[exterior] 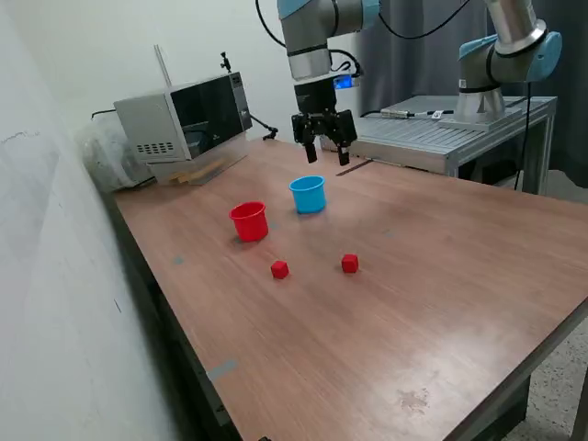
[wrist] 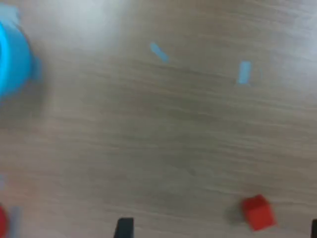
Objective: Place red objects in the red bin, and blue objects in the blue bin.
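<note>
The tool (exterior: 324, 147) hangs released and empty above the table near the blue cup (exterior: 308, 195). Beside it on the worktop (exterior: 441, 276) stands the red cup (exterior: 249, 221); two red cubes (exterior: 279, 269) (exterior: 349, 264) lie nearer the camera.

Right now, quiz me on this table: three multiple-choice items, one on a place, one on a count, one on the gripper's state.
1. Where does the blue cup stand relative to the red cup in the exterior view?
A. On its right
B. On its left
C. Stacked inside it

2. How many red cubes lie loose on the table?
A. None
B. Two
C. Four

3. What state is the gripper in?
A. Shut on a red cube
B. Resting inside the red cup
C. Open and empty, above the table

Answers: 1 A, the blue cup sits at the exterior view's right of the red one. 2 B, one cube and another. 3 C, its fingers are spread with nothing between.
</note>
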Controlling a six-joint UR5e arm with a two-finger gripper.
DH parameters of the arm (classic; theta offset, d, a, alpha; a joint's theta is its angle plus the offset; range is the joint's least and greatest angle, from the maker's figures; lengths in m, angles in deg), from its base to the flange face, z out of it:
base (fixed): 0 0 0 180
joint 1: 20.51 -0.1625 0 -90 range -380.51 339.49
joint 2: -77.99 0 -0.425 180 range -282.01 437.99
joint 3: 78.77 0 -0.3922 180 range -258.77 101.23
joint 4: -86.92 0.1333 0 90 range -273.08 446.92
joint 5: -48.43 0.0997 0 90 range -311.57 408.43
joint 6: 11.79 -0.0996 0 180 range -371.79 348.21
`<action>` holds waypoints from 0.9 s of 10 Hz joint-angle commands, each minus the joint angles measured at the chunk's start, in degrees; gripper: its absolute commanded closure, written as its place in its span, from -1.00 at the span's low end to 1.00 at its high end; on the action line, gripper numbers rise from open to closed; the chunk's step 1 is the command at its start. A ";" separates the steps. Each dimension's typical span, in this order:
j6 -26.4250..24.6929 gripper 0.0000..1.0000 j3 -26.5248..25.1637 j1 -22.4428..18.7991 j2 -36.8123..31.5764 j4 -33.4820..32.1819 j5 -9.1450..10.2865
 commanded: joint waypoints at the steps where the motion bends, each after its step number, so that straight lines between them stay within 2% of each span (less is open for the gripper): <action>1: 4.84 -1.00 4.41 -3.37 5.30 0.08 0.10; 3: 5.38 -1.00 8.37 -3.82 9.44 -0.36 0.10; 5: 8.88 -1.00 11.89 -5.39 13.22 -0.71 -0.08; 9: 10.31 -1.00 11.73 -7.07 17.71 -4.31 0.10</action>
